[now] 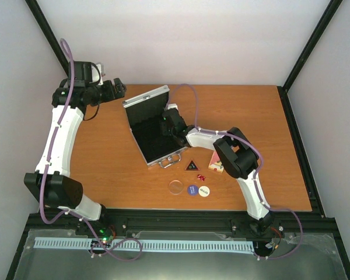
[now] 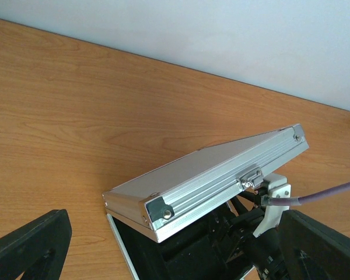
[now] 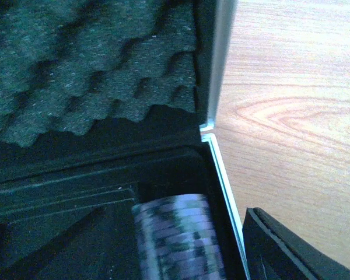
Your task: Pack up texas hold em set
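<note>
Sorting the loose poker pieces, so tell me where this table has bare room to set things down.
Widest bare wood: right side of the table, beyond the right arm. Also free: the strip between the left arm and the case. Crowded: in front of the case, where the triangle, dice, card box and discs lie.

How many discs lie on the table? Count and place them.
3, in a row near the front edge: clear disc left, blue disc middle, white disc right. More may hide in the case.

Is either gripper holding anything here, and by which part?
Nothing appears held. The left gripper hangs open behind the case lid; the right gripper has its visible finger clear of the chip stack lying in the case.
</note>
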